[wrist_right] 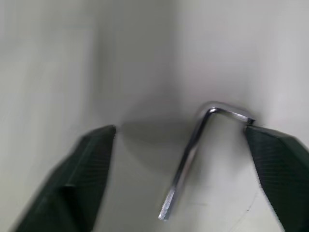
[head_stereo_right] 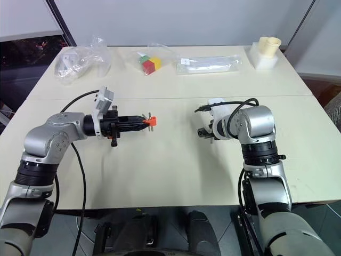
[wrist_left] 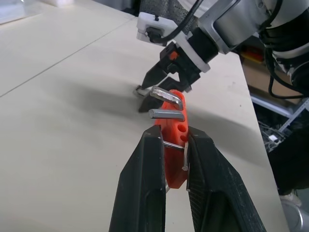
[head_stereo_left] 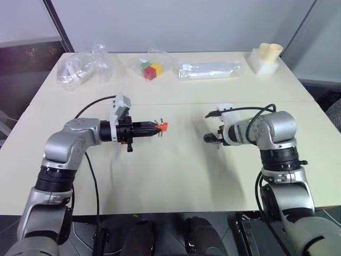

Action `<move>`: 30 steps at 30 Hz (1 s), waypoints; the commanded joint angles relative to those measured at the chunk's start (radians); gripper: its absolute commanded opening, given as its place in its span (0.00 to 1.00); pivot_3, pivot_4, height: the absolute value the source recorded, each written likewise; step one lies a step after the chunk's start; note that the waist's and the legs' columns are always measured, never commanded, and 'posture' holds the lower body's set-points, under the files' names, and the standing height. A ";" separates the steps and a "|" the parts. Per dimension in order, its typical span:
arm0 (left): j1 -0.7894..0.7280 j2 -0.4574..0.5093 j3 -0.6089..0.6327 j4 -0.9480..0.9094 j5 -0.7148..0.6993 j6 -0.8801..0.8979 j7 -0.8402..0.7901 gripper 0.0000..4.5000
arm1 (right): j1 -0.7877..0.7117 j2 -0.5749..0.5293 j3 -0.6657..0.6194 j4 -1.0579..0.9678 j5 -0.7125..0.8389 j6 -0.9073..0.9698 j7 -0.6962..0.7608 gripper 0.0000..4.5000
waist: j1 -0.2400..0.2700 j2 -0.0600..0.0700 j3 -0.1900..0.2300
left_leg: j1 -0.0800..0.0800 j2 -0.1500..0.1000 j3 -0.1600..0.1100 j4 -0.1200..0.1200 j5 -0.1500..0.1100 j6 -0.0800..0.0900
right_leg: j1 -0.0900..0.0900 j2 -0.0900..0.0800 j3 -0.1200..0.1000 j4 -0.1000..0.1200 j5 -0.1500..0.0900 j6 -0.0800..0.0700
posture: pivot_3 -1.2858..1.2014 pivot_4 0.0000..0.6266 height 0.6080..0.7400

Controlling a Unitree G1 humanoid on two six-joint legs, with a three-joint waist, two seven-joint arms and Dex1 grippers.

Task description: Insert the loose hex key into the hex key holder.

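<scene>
The left gripper (wrist_left: pixel 174 145) is held level above the cream worktop (head_stereo_left: pixel 176 176), pointing toward the robot's right, its jaws clamped on the hex key holder (wrist_left: pixel 173 140). The holder is an orange-red plastic block that sticks out past the fingertips, with bent grey metal keys protruding from it and a row of small round holes on its face

The right gripper (wrist_right: pixel 181 140) is angled down at the worktop on the robot's right side, its 2 jaws standing apart. The loose hex key (wrist_right: pixel 193 154) lies flat on the worktop between them: its short bent end touches or sits just beside one fingertip (wrist_right: pixel 277 159), while the long shaft runs into the gap between the jaws. The other fingertip (wrist_right: pixel 89 159) is well clear of it. The jaws are not yet closed on the key

In the left wrist view the right gripper is seen beyond the holder, tips down at the worktop surface

Along the far edge of the worktop lie a crumpled clear plastic bag (head_stereo_left: pixel 82 68), a bag holding red, green and yellow cubes (head_stereo_left: pixel 151 70), a flat clear packet (head_stereo_left: pixel 209 70) and a white stand with pale yellow cups (head_stereo_left: pixel 265 57)
</scene>
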 commanded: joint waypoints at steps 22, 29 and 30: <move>-0.025 -0.002 0.002 0.004 0.002 -0.023 0.004 0.02 | 0.102 0.083 -0.076 -0.233 0.042 -0.576 0.058 0.01 | 0.001 0.000 0.000 | 0.000 0.000 0.000 -0.001 0.000 0.000 | 0.000 0.002 0.000 -0.001 0.000 0.000 | 0.52 0.24 1.00; -0.067 -0.028 0.003 0.090 0.019 -0.020 0.030 0.02 | 0.198 0.100 0.015 -0.325 -0.019 -0.987 0.276 0.01 | 0.000 0.000 0.000 | 0.000 0.000 0.000 -0.001 0.000 0.000 | 0.000 0.002 -0.001 -0.001 0.000 0.001 | 0.52 0.24 1.00; -0.077 -0.034 0.004 0.105 0.023 -0.020 0.033 0.02 | 0.210 0.122 0.016 -0.328 -0.013 -1.026 0.289 0.01 | 0.000 0.000 0.000 | 0.000 0.000 0.000 -0.001 0.000 0.000 | 0.000 0.002 -0.001 -0.001 0.000 0.001 | 0.52 0.24 1.00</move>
